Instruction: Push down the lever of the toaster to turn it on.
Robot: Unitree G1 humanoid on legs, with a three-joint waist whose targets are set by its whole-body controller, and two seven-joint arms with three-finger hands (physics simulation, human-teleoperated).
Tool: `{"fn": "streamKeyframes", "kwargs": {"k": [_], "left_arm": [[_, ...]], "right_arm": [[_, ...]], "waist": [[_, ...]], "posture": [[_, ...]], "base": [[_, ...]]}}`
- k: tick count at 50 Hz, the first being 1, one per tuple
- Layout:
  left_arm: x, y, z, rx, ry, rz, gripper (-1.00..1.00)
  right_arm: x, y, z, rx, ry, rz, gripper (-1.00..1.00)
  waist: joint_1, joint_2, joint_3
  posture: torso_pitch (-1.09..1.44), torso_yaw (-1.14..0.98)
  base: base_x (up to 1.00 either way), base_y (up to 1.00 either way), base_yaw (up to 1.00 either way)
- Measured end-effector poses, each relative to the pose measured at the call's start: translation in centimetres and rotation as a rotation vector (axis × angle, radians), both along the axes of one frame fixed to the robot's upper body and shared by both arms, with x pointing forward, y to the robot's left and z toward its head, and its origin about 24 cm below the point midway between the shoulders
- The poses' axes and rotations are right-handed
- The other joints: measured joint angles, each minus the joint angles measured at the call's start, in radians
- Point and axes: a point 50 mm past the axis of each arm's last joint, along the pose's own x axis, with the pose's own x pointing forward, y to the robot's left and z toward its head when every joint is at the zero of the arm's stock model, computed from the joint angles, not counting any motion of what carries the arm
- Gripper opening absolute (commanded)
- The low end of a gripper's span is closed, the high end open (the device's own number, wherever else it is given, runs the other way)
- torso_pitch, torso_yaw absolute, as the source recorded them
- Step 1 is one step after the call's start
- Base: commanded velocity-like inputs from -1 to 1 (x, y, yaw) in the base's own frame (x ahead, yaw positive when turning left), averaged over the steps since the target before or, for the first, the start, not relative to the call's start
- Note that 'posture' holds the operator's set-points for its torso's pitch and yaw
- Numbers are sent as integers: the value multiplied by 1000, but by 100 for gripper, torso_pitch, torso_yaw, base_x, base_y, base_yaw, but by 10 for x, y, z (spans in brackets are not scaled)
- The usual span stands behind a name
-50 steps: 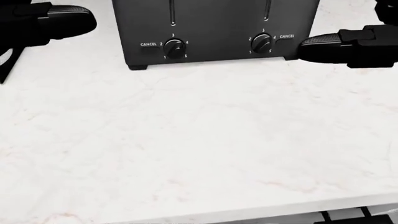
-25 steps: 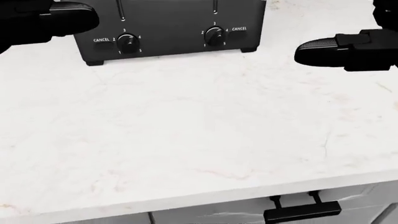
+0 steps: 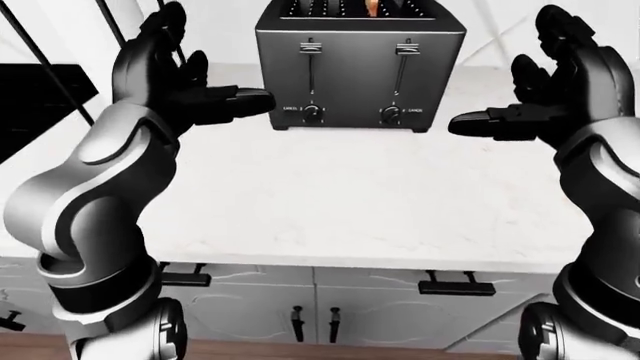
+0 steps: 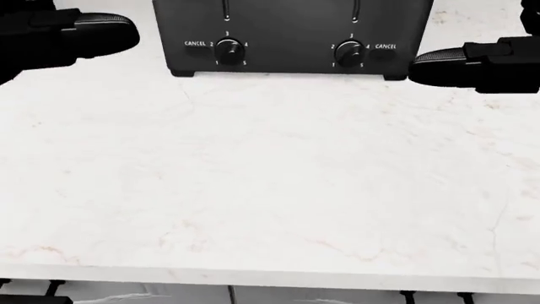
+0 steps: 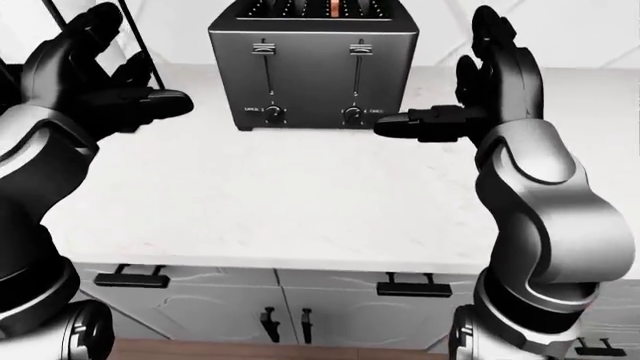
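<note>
1. Between the spread fingers of both hands, a little beyond their tips, stood the toaster [image 3: 358,66] on the counter [image 3: 350,202].
2. Its levers [image 3: 310,48] looked stiff and spring-loaded; press on top.
3. The left hand [image 3: 175,79] and right hand [image 3: 545,94] were splayed, holding and touching nothing.

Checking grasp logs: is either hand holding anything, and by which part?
Nothing is held. Left hand and right hand are open, either side of the toaster.
</note>
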Motion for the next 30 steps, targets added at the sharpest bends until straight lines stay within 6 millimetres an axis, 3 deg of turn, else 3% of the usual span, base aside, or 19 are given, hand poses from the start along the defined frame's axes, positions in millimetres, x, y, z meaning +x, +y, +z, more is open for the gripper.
{"fn": "streamKeyframes", "kwargs": {"k": [12,30], "left_arm": [[2,1,-3,-6,10,11,100],[1,2,0,-12,8,14,100]], "right_arm": [[1,2,-1,-2,-6,14,100],[1,2,-1,0,-6,8,100]], "waist": [[2,-8,-7],[5,-2,-66]], "posture": [[-2,0],[-12,0]], "base": [[0,0,0],[0,0,0]]}}
